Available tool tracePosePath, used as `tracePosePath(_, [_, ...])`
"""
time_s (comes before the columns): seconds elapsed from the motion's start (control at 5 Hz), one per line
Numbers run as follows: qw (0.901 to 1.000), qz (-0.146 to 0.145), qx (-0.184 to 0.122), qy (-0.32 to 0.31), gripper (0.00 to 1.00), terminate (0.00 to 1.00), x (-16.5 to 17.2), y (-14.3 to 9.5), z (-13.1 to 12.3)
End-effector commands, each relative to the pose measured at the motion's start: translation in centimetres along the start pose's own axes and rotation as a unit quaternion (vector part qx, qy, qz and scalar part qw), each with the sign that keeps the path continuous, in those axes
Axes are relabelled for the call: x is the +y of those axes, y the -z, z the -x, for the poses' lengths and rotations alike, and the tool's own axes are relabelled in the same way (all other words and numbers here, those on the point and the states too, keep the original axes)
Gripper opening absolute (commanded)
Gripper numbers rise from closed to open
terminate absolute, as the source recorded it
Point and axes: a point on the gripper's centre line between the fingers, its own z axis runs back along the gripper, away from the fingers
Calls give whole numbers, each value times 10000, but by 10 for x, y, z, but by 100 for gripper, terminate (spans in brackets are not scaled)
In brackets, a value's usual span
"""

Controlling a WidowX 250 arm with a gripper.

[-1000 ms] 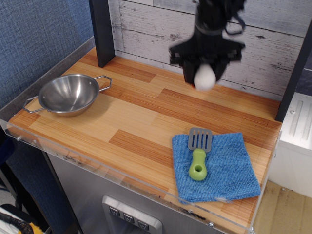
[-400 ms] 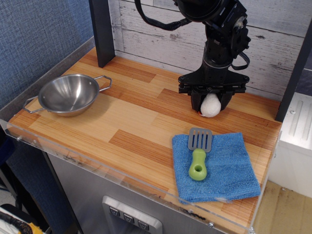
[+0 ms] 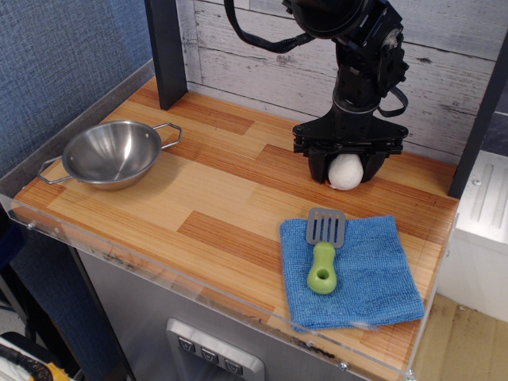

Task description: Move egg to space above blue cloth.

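Note:
The egg [image 3: 346, 171], a small white fuzzy ball, rests on the wooden tabletop just behind the far edge of the blue cloth [image 3: 367, 274]. My gripper [image 3: 346, 168] stands straight down over it. Its black fingers [image 3: 317, 165] sit close against both sides of the egg and hold it. The blue cloth lies at the front right of the table.
A green-handled grey spatula [image 3: 324, 248] lies on the cloth's left part. A steel bowl [image 3: 111, 153] stands at the left. A dark post [image 3: 165, 51] rises at the back left, and another [image 3: 476, 119] at the right. The board wall [image 3: 254, 48] runs behind.
My gripper came down from high above the table with the egg to the tabletop behind the cloth. Since the last frame the jaws look slightly wider.

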Motion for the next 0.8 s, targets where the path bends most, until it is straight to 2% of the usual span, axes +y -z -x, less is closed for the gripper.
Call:
tracePosePath(0.0, [9996, -29, -193, -225, 100, 0, 17, -21, 5])
tracePosePath(0.2, [9987, 97, -256, -438, 100, 0, 20, -27, 2])
tracePosePath(0.4, [9973, 222, -380, -581, 100, 0, 24, -46, -3])
tracePosePath(0.6, [9959, 381, -511, -640, 100, 0, 29, -74, -8])
